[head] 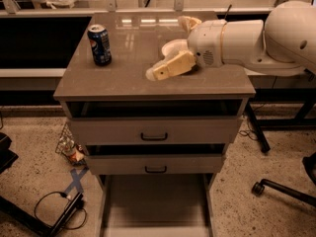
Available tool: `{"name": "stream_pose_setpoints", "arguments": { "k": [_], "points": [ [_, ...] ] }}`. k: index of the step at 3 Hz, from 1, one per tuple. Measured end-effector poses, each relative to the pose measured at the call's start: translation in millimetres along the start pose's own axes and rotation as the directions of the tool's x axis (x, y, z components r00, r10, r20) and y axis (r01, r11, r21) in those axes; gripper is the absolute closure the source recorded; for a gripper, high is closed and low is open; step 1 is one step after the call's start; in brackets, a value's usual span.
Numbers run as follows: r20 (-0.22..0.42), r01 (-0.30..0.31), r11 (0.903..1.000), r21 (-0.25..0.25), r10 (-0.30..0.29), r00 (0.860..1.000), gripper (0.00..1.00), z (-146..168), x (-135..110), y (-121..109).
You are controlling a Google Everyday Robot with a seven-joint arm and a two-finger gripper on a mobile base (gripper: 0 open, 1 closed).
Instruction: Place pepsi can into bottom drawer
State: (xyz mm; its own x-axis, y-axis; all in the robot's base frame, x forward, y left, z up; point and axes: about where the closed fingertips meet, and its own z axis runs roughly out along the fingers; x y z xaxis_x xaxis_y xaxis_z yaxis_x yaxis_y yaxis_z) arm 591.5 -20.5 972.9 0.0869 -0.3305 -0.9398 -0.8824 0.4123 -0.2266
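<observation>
Fingers [172, 60] spread, empty, over white bowl [168, 47]

White arm [247, 38] reaching in from the right.
Its claw [170, 47] hangs low over the tabletop [118, 78], beige fingers [170, 67] spread apart.

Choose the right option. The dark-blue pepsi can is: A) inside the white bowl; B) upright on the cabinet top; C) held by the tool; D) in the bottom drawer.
B: the small dark-blue pepsi can stands upright on the brown cabinet top, left of the beige tool, which hangs over the top's middle.
</observation>
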Motion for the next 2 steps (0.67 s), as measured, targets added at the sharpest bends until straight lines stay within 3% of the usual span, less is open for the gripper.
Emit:
{"name": "stream_pose_setpoints", "arguments": {
  "k": [1,2],
  "points": [
    [-0.005,0.000,1.0000,0.002,0.000,1.000,0.00,-1,2,-1],
    [0.016,-0.035,0.9993,0.008,0.035,0.999,0.00,18,0,-4]
  ]
}}
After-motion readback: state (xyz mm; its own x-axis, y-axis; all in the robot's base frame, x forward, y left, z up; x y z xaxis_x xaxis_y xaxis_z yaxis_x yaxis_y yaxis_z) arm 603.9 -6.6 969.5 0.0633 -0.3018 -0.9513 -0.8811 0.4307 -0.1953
